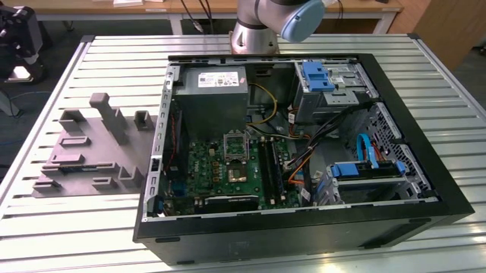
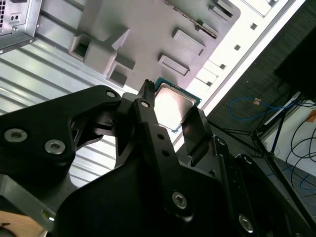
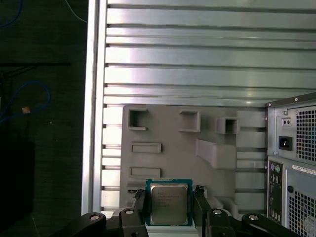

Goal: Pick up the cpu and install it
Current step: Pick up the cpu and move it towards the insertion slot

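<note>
Above the grey tray's (image 3: 168, 128) edge, gripper (image 3: 169, 195) clamped on the cpu (image 3: 168, 205) by two opposite sides, seen in both wrist views. Well clear of the tray's upright blocks, with bare slatted table (image 3: 197, 64) beyond. Open computer case (image 1: 304, 227) just beside the tray, on the exterior view's right.

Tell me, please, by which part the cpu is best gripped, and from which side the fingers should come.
Grip the cpu by two opposite thin edges, coming straight down from above its shiny metal top. It is flat and square, so probably only the edges give parallel faces to press on. In both wrist views the fingers clamp it this way, one on each side, with the top left bare.
</note>
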Controlling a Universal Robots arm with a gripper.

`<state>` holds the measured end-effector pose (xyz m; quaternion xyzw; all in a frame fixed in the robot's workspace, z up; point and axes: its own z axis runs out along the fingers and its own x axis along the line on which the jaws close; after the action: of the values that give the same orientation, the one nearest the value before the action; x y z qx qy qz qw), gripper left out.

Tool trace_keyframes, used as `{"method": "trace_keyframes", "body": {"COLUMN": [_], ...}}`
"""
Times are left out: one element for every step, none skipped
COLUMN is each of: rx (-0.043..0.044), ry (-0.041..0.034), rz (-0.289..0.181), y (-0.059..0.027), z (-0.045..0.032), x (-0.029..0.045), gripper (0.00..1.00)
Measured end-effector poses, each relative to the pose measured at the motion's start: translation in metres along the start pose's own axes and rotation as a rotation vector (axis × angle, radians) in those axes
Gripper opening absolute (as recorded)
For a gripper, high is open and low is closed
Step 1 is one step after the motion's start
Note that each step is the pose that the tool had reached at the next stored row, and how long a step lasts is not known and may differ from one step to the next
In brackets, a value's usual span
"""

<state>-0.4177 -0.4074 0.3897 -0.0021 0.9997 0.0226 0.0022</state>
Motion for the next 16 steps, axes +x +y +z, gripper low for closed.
{"method": "trace_keyframes", "body": {"rx": [0.0, 0.0, 0.0, 0.0, 0.0, 0.0, 0.0, 0.0, 0.0, 0.0, 0.0, 0.0, 0.0, -0.0001, 0.0, 0.0], "ry": [0.0, 0.0, 0.0, 0.0, 0.0001, 0.0, 0.0, -0.0001, 0.0, 0.0, 0.0, 0.0, -0.0001, -0.0001, 0.0, 0.0], "rz": [0.0, 0.0, 0.0, 0.0, 0.0, 0.0, 0.0, 0.0, 0.0, 0.0, 0.0, 0.0, 0.0, 0.0, 0.0, 0.0], "y": [0.0, 0.0, 0.0, 0.0, 0.0, 0.0, 0.0, 0.0, 0.0, 0.0, 0.0, 0.0, 0.0, 0.0, 0.0, 0.0], "z": [0.0, 0.0, 0.0, 0.0, 0.0, 0.0, 0.0, 0.0, 0.0, 0.0, 0.0, 0.0, 0.0, 0.0001, 0.0, 0.0], "x": [-0.0002, -0.0004, -0.0007, -0.001, -0.0013, -0.0015, -0.0017, -0.0018, -0.0019, -0.0021, -0.0023, -0.0024, -0.0026, -0.0028, -0.003, -0.0032], "gripper": [0.47, 0.47, 0.47, 0.47, 0.47, 0.47, 0.47, 0.47, 0.47, 0.47, 0.47, 0.47, 0.47, 0.47, 0.47, 0.47]}}
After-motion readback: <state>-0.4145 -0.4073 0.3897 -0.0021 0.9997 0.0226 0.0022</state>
